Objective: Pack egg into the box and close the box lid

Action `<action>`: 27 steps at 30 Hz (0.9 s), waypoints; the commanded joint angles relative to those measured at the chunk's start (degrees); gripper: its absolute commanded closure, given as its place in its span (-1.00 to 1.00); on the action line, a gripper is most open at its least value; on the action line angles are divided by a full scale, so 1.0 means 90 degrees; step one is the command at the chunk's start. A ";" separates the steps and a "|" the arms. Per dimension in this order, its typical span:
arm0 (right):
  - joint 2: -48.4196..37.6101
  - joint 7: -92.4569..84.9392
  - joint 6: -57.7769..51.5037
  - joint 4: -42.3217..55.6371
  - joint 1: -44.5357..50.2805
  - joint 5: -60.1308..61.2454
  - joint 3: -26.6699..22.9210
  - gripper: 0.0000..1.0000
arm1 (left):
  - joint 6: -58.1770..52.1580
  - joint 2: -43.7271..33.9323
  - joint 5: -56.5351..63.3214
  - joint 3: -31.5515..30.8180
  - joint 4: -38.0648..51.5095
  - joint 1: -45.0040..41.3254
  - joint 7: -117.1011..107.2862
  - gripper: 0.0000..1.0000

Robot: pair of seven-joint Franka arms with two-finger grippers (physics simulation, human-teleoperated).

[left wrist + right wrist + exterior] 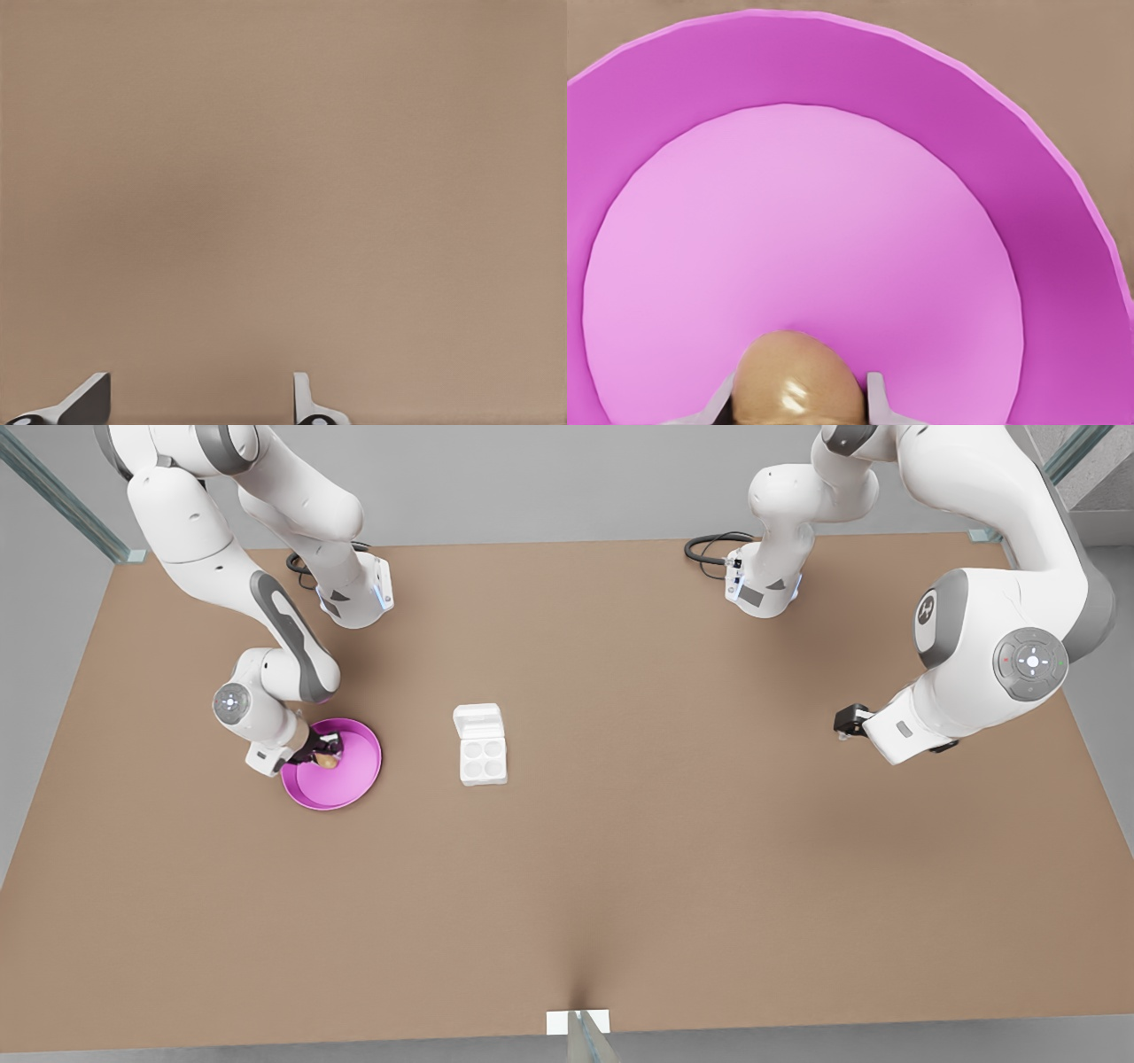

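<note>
**Egg grabbed in the pink dish, carton waiting open**

So the right gripper [321, 759] is down in the pink dish [354, 775] at the left of the front view, and its fingers [876, 394] sit on either side of the egg [796, 381]. Looks to me like it's closed on the egg, fingers hugging the sides at about the widest part. The egg is low in the dish; I can't tell if it's lifted off the floor of it yet.

The box [483, 760] sits on the surface [673, 850] near the middle of the front view, just right of the dish, all four cups bare. The box lid [478, 719] is flipped open on the far side.

The left gripper [849, 720] waits at the right of the front view, well away from everything, fingers [304, 398] spread apart with nothing between them, bare surface below.

My take on handling: an egg is light, smooth, rounded and fragile, so a gentle squeeze across the middle is the way, not the tapered ends, where it could squirt out. The carton looks light too, so it may slide when the lid gets pushed.
</note>
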 commanded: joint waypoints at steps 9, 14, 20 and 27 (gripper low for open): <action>-0.0211 0.0646 -0.0581 0.0243 0.0024 -0.0070 0.0240 0.23 | -0.0003 -0.0007 0.0003 0.0007 0.0003 -0.0003 -0.0010 -1.00; -0.0397 0.1476 -0.1382 0.1072 0.0054 -0.0051 0.0796 0.23 | -0.0003 -0.0007 0.0003 -0.0003 0.0003 -0.0003 -0.0010 -1.00; -0.0192 0.3468 -0.2271 0.2547 0.0630 -0.0051 0.1461 0.22 | -0.0003 -0.0007 0.0003 -0.0003 0.0003 -0.0003 -0.0010 -1.00; 0.0999 0.5822 -0.2554 0.4334 0.2280 -0.0022 0.1451 0.22 | -0.0012 -0.0007 0.0003 -0.0003 0.0003 -0.0003 -0.0010 -1.00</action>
